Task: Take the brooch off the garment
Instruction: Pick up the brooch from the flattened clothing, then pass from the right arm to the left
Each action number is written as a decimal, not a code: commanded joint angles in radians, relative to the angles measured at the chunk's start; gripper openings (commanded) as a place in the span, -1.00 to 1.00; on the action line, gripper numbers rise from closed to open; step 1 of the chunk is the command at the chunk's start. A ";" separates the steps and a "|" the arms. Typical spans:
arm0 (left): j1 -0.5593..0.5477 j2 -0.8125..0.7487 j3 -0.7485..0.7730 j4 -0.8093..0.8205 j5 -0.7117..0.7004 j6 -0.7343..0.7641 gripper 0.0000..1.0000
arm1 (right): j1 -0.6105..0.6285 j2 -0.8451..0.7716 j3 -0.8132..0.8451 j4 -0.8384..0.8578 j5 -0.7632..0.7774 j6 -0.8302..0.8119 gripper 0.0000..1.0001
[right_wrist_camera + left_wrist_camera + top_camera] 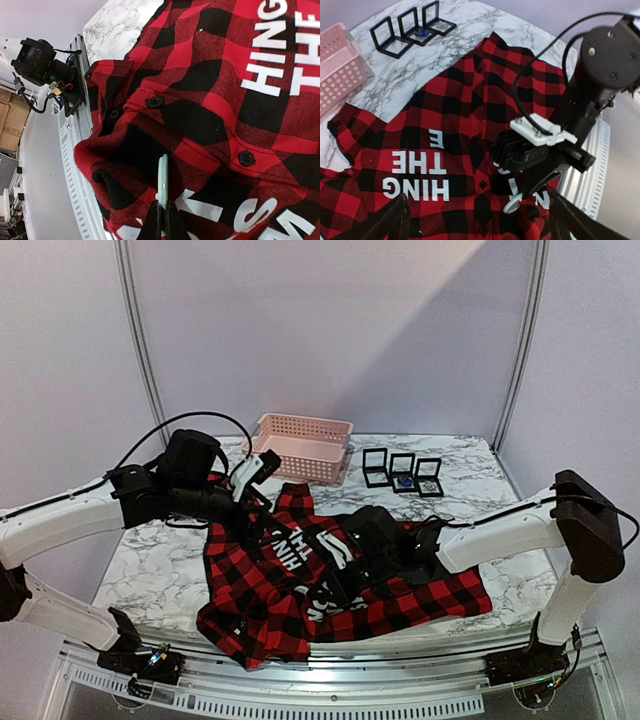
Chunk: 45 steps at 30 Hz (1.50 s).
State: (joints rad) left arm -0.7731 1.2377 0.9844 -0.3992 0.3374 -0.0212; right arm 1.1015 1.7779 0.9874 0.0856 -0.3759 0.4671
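The left arm rises from its base and reaches toward two o'clock, with the left gripper hanging wide open. The right arm folds at the elbow and stretches toward nine o'clock, wrist tipped down, right gripper pinched tight on the thin pale-green brooch.

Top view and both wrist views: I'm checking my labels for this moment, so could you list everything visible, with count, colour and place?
shirt: one, red-and-black plaid with white lettering, spread over the near middle of the table
brooch: one, pale green, against the shirt's front, near its buttons
basket: one, pink, far side of the table, left of the cases
cases: three, black-framed, in a row right of the basket
table: one, white marble, under everything
left end effector: one, black, open, above the shirt's far left part
right end effector: one, black, shut on the brooch
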 commanded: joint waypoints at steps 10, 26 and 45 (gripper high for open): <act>-0.098 0.118 0.045 -0.093 0.165 0.048 0.77 | -0.003 -0.169 0.037 -0.187 0.058 -0.099 -1.00; -0.156 0.225 0.084 -0.155 0.135 0.058 -0.07 | -0.012 -0.204 0.061 -0.222 0.052 -0.125 -1.00; -0.069 0.217 0.062 -0.071 0.257 -0.015 -0.08 | -0.012 -0.287 -0.008 -0.158 0.052 -0.073 -1.00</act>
State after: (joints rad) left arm -0.8627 1.4666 1.0611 -0.4885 0.5808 -0.0174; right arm 1.0882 1.5402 1.0004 -0.1246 -0.3218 0.3775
